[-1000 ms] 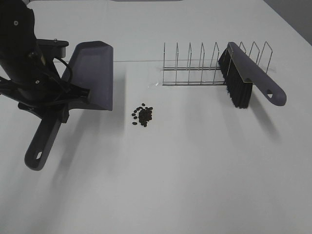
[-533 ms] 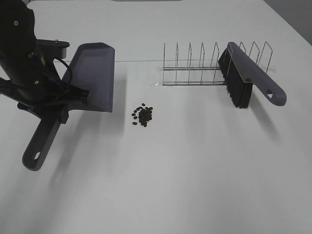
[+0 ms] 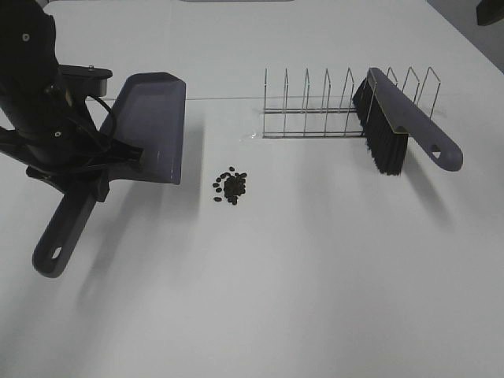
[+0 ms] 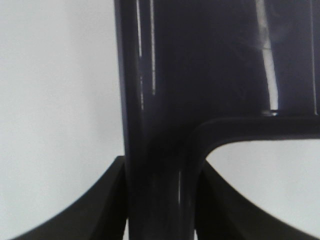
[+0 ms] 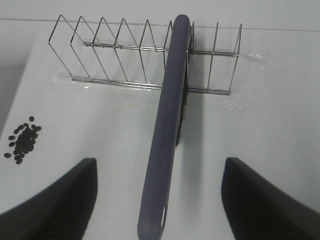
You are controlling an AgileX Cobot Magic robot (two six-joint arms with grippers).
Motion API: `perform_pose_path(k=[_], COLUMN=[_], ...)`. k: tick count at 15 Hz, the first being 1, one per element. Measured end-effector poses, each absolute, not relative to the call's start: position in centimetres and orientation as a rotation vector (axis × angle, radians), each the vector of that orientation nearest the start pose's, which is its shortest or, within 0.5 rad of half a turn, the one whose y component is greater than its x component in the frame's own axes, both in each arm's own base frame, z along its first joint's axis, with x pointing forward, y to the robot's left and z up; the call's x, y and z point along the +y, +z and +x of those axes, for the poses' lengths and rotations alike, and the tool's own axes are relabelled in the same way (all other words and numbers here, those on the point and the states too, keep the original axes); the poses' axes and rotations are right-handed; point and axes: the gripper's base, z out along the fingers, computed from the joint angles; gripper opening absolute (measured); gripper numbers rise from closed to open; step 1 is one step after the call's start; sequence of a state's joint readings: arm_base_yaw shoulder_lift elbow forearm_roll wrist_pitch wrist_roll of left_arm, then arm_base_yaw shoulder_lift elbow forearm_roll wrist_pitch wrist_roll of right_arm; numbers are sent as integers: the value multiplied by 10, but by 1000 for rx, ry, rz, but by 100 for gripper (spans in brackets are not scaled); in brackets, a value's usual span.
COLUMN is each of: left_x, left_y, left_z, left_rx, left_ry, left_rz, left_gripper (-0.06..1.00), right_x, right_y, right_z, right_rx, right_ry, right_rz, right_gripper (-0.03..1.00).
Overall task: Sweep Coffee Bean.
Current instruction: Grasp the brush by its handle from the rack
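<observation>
Beans first: the coffee bean [image 3: 230, 187] cluster lies in one small dark heap on the white table [image 3: 299, 283], a little left of centre in the high view, with nothing touching it. My left gripper [image 3: 88, 183] works at the left edge of that frame, clamped on the handle of the grey dustpan [image 3: 153, 122]. The handle slants down toward the lower left, and the pan spreads toward the upper middle, just left of the heap and apart from it. My left wrist camera shows both dark fingers [image 4: 107, 200] pressed against either side of the handle, so the grip is firm.

In the upper right of the high view a wire rack [image 3: 331, 102] stands on the table. The brush [image 3: 403, 118] leans in one of its slots. Its black bristles hang toward the beans' side, and its grey handle slopes down to the right. Rack and brush are well apart from the heap.

My right gripper [image 5: 160, 165] is spread wide and grasps nothing. Its wrist camera looks down past both fingers [image 5: 55, 200] at the brush handle, which I do not touch.
</observation>
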State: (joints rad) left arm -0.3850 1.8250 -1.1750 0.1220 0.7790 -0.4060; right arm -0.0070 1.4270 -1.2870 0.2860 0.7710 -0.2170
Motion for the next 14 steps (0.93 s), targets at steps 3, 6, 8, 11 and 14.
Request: perform_pose_path(k=[3,6,8,11,14], left_x=[-125,-125,-125,-125,-125], left_y=[183,183,183,183,183], left_z=[330,330,330,330,330], left_rx=[2893,2894,2894,2894,2893], left_ry=[1,2,2,2,2], left_rz=[87,91,91,91,93], left_gripper=[36,36,36,36,36], right_x=[18,21,23,28,51], right_y=[342,326,313,299,285], right_z=[343,376,398,422,447], right_rx=[2415,2466,2486,2521,2558], right_ry=[263,336,367,343,209], right_rz=[-92,-70,-57,-103,-182], right_gripper=[62,60,58,58,58])
